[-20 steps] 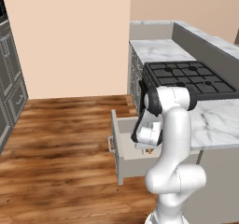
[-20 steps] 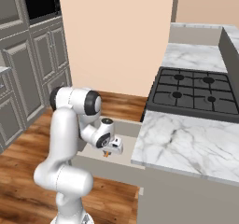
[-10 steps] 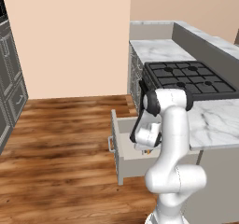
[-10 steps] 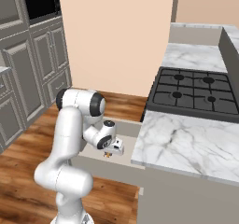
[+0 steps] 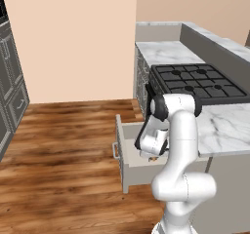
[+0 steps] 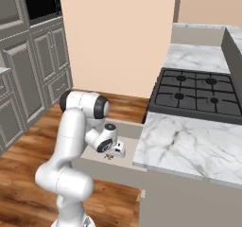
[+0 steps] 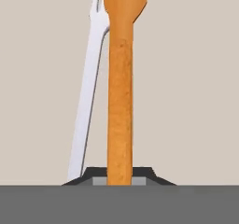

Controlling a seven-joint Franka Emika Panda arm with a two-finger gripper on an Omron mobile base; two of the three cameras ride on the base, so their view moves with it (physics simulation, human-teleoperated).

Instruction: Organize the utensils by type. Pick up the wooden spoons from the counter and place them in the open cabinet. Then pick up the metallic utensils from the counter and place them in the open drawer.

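My gripper (image 7: 119,175) is shut on the handle of the slim orange wooden spoon (image 7: 120,97), which runs straight up the hand view. Beside it, to the left, the thin silver utensil (image 7: 87,101) lies on the pale floor of the drawer (image 7: 196,78). In the left base view the gripper (image 5: 152,155) reaches down inside the open beige-grey drawer (image 5: 122,162). The right base view shows the gripper (image 6: 110,155) low in the drawer (image 6: 97,168), with a small orange bit of the wooden spoon at its tip. The white marble counter (image 5: 225,129) lies to the right.
A black gas hob (image 5: 196,82) sits in the counter behind the drawer. Dark grey tall cupboards (image 6: 28,74) stand at the left across the wooden floor (image 5: 63,145). The drawer's front and side walls close in around the hand.
The hand has sunk a little deeper into the drawer with the orange wooden spoon still in its grip. The base and drawer have not moved.
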